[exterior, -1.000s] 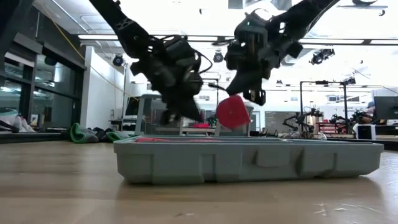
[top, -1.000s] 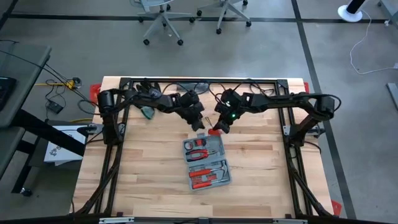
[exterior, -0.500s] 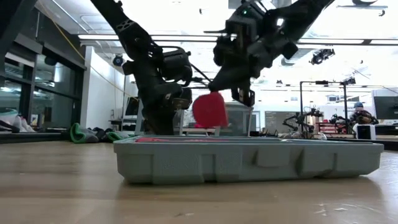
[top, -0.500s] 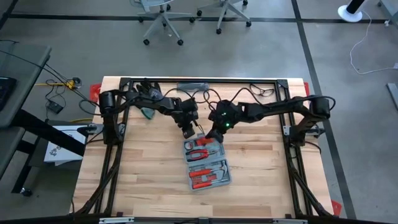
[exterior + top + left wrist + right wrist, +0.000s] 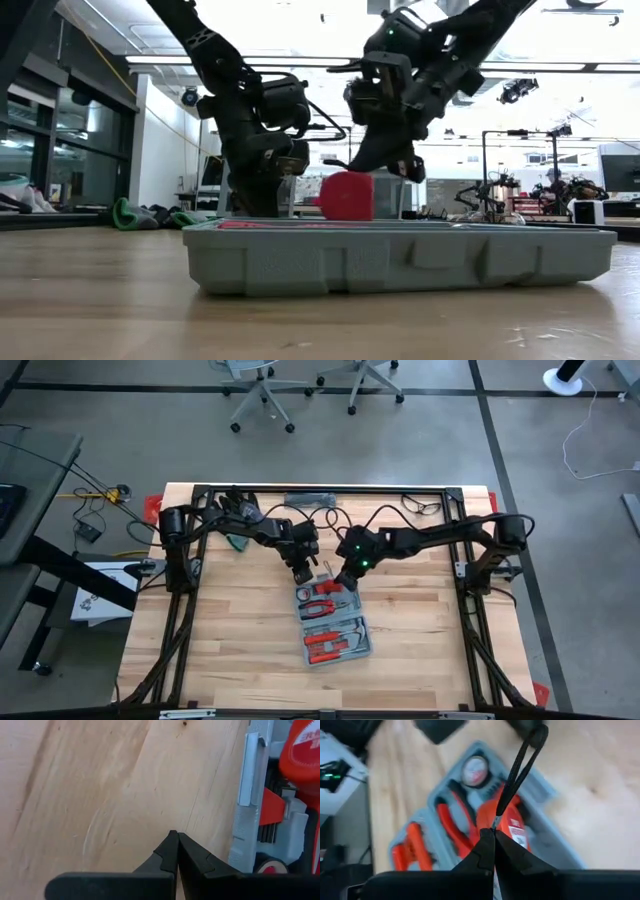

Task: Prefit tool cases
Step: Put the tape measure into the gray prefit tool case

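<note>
Holding our two dark arms over the far end of an open blue-grey plastic clamshell tool case at the middle of the wooden table.

We see red-handled pliers and other red-handled tools seated in the case's moulded recesses, plus a round white-faced item in a corner pocket. Our right gripper, at the case's 12 o'clock edge, has its fingers pinched together on the thin black loop of a red tape-measure-like block, which hangs just above the case rim in the low view. Our left gripper, at about 11 o'clock of the case, has fingers pressed fully together, empty, over bare wood just beside the case wall.
</note>
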